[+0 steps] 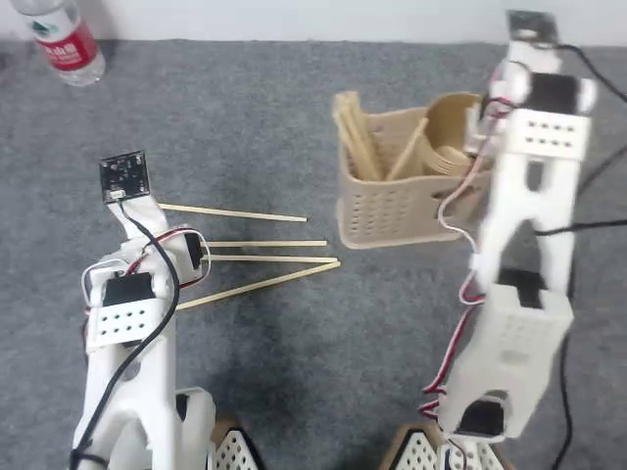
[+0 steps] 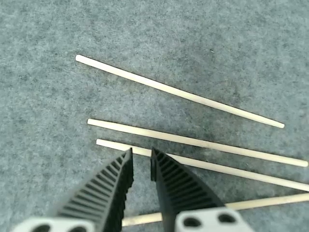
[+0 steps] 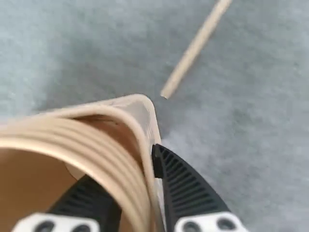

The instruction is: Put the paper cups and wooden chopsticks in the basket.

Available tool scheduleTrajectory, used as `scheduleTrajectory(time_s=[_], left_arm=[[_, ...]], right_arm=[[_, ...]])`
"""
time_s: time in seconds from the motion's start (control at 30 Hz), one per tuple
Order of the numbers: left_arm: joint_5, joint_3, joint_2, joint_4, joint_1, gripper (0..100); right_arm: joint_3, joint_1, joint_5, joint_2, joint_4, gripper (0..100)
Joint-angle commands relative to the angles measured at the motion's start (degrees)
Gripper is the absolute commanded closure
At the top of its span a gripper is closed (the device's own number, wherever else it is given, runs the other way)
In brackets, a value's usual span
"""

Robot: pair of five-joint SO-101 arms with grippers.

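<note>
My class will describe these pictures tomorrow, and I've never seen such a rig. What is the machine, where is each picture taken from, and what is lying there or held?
Two small robot arms stand side by side at a grey surface. The high view looks down over both. Each wrist view comes from a camera on one arm. The left end effector hangs open over four loose chopsticks. The right end effector grips a stack of paper cups by the rim at the basket, which already holds chopsticks. A bottle sits at the far edge.
</note>
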Motion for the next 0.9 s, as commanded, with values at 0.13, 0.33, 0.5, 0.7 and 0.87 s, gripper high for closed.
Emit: scheduleTrajectory(time_s=[0.13, 0.33, 0.5, 0.7, 0.87], left_arm=[[0.4, -0.4, -1.3, -1.1, -0.4, 94], [0.4, -0.4, -1.2, -1.1, -0.4, 94], [0.5, 1.4, -1.3, -3.2, -0.1, 94], [0.6, 4.0, -1.3, -8.2, -0.1, 94], [0.6, 5.3, -1.3, -9.8, -0.1, 94]], right_arm=[[-10.5, -7.3, -4.2, 8.4, -3.9, 99.2], [-21.3, -10.0, -9.7, 13.9, -5.1, 99.2], [-29.5, -10.2, -13.8, 17.4, -6.2, 99.2], [-30.4, -13.8, -13.9, 21.4, -6.1, 98.5], [-30.4, -13.8, -9.0, 20.5, -4.6, 72.7]])
